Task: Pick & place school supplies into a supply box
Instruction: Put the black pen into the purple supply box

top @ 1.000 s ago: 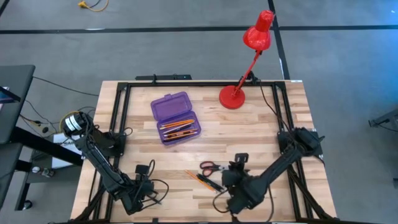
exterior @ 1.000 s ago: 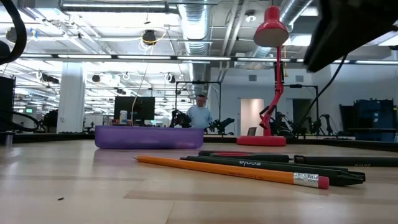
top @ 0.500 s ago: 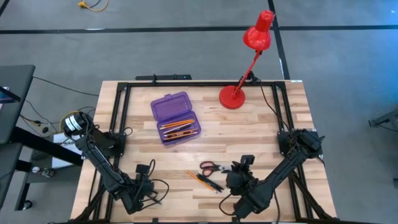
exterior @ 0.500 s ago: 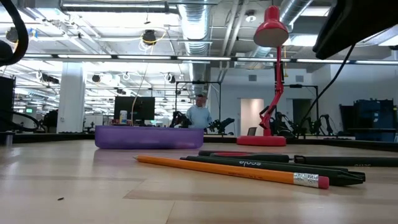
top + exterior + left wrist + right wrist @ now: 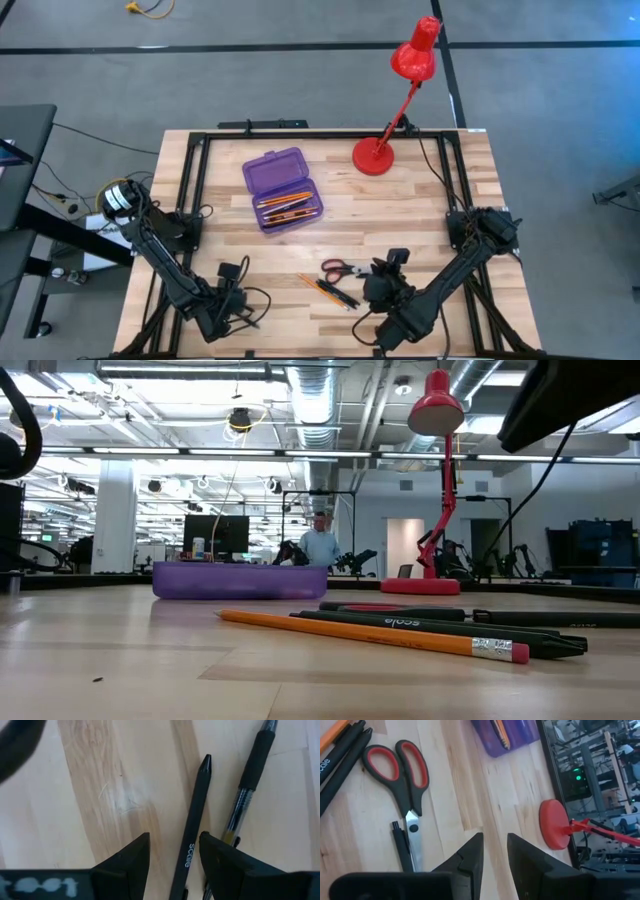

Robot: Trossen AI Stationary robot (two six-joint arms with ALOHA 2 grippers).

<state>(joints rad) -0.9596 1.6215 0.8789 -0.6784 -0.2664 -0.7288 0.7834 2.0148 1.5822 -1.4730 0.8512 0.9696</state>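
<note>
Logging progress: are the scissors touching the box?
Apart. The high view shows the scissors lying well short of the box, a clear gap between them.

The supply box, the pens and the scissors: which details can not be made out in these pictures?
- Supply box: in the low view its own wall hides the contents; in the high view the pencils inside are too small to count.
- Black pen: left wrist view, one end cut off by the picture's edge.
- Scissors: right wrist view, blade tips hidden behind the right gripper.
</note>
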